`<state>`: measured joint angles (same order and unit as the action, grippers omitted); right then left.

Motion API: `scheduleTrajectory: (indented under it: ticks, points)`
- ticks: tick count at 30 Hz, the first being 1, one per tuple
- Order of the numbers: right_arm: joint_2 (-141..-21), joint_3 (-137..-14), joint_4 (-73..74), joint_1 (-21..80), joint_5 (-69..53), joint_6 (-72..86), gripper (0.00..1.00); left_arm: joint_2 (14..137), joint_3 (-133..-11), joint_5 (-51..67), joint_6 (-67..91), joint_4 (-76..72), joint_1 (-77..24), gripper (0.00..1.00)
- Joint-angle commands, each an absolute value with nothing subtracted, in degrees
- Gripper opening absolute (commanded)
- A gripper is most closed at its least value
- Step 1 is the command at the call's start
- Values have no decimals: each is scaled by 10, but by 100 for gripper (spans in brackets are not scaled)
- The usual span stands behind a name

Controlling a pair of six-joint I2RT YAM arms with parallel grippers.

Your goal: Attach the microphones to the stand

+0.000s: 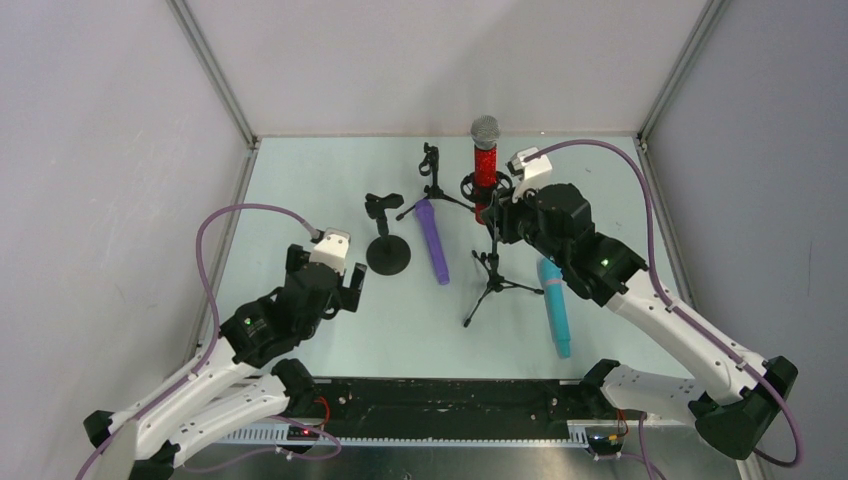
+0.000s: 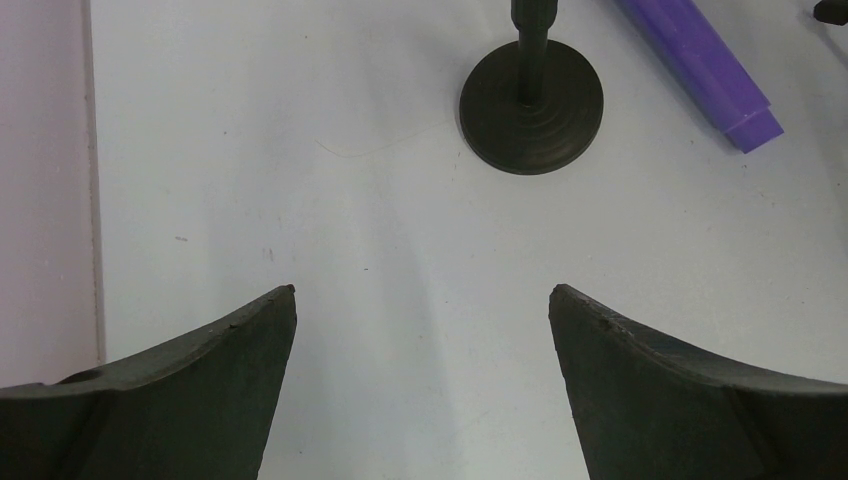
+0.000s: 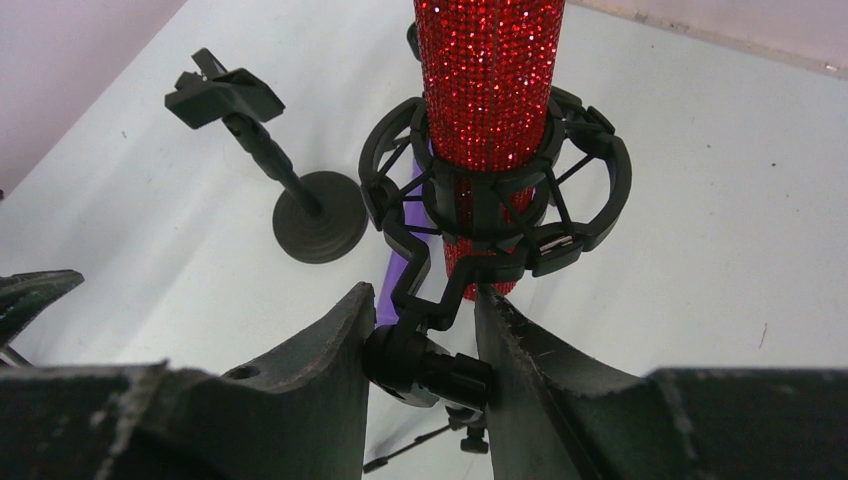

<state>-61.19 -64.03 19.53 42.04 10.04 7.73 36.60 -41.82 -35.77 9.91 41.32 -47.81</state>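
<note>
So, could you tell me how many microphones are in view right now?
3: the red microphone stands upright in the shock mount, the purple microphone lies mid-table, and the teal microphone lies on the right. None seems hidden.

My pale mint table (image 1: pixel 300 180) sits boxed by plain white walls (image 1: pixel 440 60) at 9, 12 and 3 o'clock; metal corner posts (image 1: pixel 212 72) at 11 and 1. Light even, probably overhead.

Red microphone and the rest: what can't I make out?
- Red microphone: right wrist view, head cut by top edge.
- Tripod legs: right wrist view, mostly hidden by the right fingers clamping the shock mount.
- Purple microphone: left wrist view, only one end; top edge cuts the rest.
</note>
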Motion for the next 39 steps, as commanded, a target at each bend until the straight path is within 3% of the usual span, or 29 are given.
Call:
scheduleTrajectory:
  ticks: [1,15,39]
  points:
    - [-591,-694,137,423,106,66,0,369,-446,-355,86,411,-476,100]
    - [-604,-727,86,397,108,58,0,372,-447,-352,84,412,-476,100]
    - [-636,-739,-20,179,59,86,0,365,-445,-353,85,412,-476,100]
